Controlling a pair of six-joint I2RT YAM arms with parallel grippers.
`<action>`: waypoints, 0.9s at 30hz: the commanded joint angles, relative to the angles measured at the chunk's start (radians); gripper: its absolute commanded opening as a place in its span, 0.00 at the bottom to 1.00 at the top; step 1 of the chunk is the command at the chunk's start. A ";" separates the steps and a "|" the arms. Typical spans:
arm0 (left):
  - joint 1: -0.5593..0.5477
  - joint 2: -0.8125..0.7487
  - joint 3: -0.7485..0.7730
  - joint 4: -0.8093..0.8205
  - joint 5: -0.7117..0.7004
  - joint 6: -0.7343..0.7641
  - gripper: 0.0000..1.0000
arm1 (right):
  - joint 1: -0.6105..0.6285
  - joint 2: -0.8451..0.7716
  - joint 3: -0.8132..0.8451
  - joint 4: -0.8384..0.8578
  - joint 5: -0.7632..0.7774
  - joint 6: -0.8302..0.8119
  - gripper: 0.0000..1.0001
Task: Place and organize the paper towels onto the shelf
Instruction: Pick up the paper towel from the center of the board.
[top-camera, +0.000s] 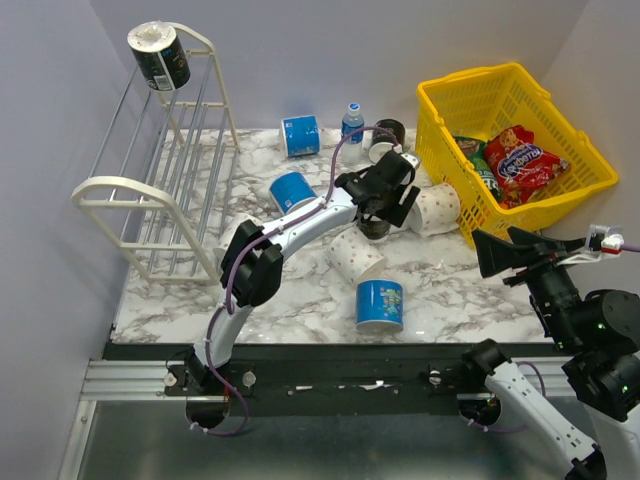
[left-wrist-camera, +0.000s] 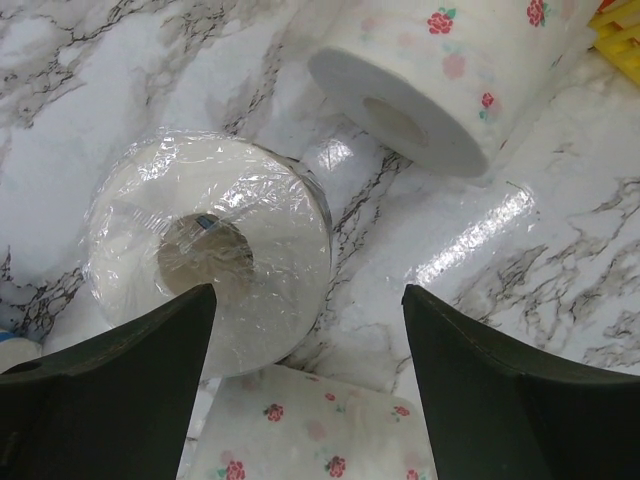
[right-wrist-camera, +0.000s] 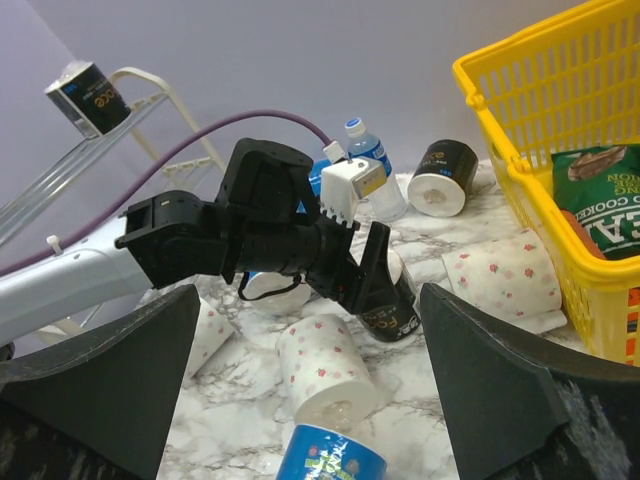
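Hovering: left gripper (left-wrist-camera: 308, 296) over upright black roll (left-wrist-camera: 228, 200), jaws apart | right gripper (top-camera: 482, 253) raised aside, jaws apart

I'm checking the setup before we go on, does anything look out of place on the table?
Yes. Only one black roll sits on the shelf; the rest lie scattered over the table, several on their sides, like the dotted roll. A water bottle stands among them at the back.

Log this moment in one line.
left gripper open over upright black roll | right gripper open, hovering near yellow basket | shelf: single roll on top tier
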 joint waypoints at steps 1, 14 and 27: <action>0.001 0.021 -0.034 0.070 -0.023 0.028 0.83 | 0.001 -0.016 0.023 -0.016 0.019 -0.015 1.00; 0.001 0.050 -0.089 0.118 -0.068 0.038 0.73 | 0.001 -0.033 0.011 -0.014 0.020 -0.009 1.00; -0.001 -0.044 -0.097 0.101 -0.175 0.052 0.32 | 0.001 -0.045 0.009 -0.013 0.028 -0.015 1.00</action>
